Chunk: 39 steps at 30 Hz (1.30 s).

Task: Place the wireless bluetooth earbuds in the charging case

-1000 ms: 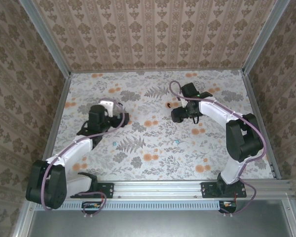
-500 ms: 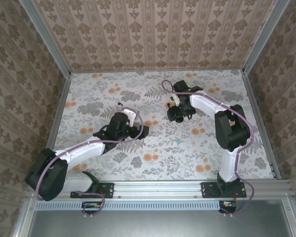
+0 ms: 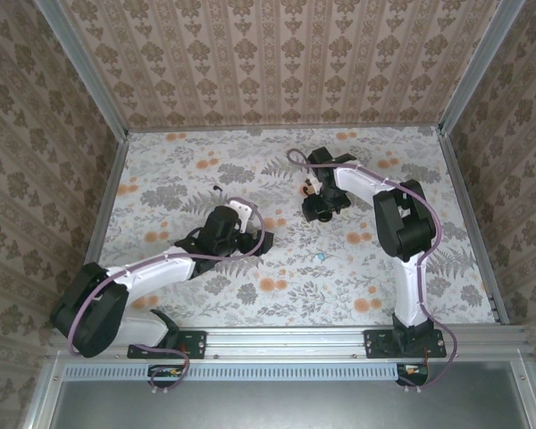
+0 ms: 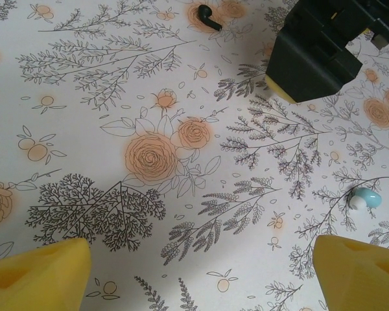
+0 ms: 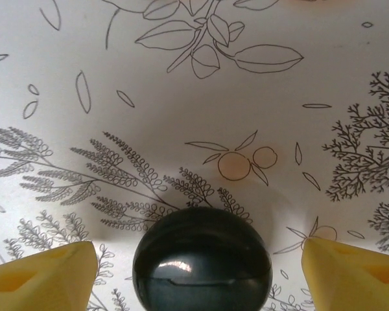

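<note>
The left gripper (image 4: 198, 278) is wide apart, and the small blue-and-white piece (image 4: 364, 197) lies just in front of one finger. The right gripper (image 5: 196, 278) is wide apart too, with a black round thing (image 5: 202, 256) between its fingers.

Lab booth: wallpapered walls (image 3: 277, 63), aluminium frame (image 3: 290, 338)

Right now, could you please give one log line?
left gripper open, empty | right gripper open astride black round disc | small blue-and-white piece, black earbud loose
</note>
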Available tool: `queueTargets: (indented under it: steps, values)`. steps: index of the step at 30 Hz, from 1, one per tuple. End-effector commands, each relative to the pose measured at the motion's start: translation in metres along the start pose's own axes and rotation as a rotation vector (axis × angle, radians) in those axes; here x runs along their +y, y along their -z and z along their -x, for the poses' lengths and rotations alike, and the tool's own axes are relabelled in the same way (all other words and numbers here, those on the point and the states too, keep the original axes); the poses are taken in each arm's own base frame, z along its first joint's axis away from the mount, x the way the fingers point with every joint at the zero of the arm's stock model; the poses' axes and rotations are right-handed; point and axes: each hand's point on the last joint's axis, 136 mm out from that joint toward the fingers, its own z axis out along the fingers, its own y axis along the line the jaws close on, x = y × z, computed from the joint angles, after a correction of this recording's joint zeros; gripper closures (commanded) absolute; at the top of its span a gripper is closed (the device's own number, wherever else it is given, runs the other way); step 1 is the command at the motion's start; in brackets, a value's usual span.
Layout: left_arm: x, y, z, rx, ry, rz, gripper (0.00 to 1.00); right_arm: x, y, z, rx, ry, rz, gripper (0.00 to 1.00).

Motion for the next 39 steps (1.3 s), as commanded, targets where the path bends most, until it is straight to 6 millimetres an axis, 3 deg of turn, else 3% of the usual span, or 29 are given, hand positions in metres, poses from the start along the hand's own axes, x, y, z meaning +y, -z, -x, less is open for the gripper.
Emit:
queueTargets:
  steps: [1,10,14,18,20,23,30,39]
  values:
    - [-0.004,0.0,0.012,-0.024,0.009,0.004,0.11,-0.001,-0.004,-0.007,0.055,0.02,-0.012,0.19]
    - [-0.006,0.002,0.018,-0.03,0.006,0.002,0.11,0.004,-0.01,-0.017,0.086,-0.009,0.022,0.38]
    - [-0.01,0.006,0.025,-0.059,0.001,-0.018,0.11,0.012,-0.003,-0.019,0.06,-0.061,0.066,0.46]
    - [-0.02,0.015,0.033,-0.119,-0.028,-0.065,0.1,0.022,0.014,-0.018,0.012,-0.15,0.128,0.47]
    - [-0.028,0.022,0.039,-0.167,-0.059,-0.106,0.1,0.028,0.029,-0.015,-0.029,-0.189,0.168,0.47]
    - [-0.046,0.036,0.048,-0.258,-0.143,-0.19,0.11,0.037,0.067,-0.004,-0.151,-0.251,0.244,0.48]
    - [-0.087,0.063,0.074,-0.408,-0.326,-0.297,0.13,0.057,0.173,0.011,-0.484,-0.392,0.486,0.51]
    - [-0.128,0.085,0.122,-0.598,-0.352,-0.356,0.17,0.071,0.252,-0.012,-0.661,-0.546,0.745,0.51]
